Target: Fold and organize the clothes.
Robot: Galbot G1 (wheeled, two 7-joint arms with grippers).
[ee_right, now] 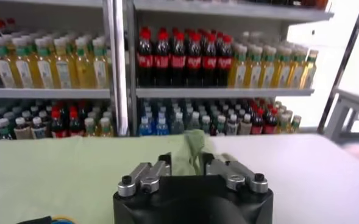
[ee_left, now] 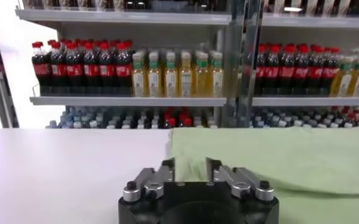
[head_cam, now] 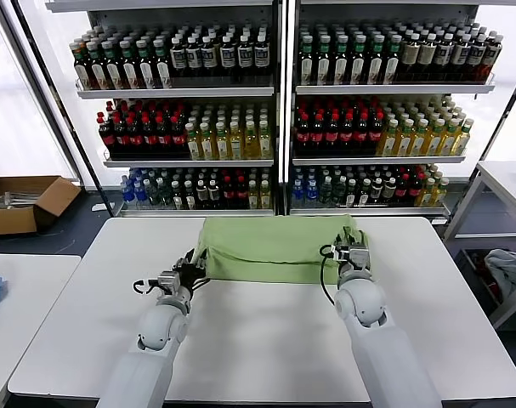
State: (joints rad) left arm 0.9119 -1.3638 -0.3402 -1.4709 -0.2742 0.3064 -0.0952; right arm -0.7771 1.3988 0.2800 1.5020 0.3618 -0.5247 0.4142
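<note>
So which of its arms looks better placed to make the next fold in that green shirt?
Neither clearly. The left gripper sits at the left near corner of the green shirt; the right gripper sits at its right end. Both have fabric edge between open fingers, so a two-armed fold seems likeliest.

I can read no text anywhere before me; the bottles [ee_left: 167, 73] on the shelves [head_cam: 275, 89] carry red, white and green labels, but their lettering is too small to make out; the box [head_cam: 24, 204] on the floor at my left shows no legible print; the green shirt [head_cam: 275, 246] on the table [head_cam: 266, 340] shows no readable mark from here.
</note>
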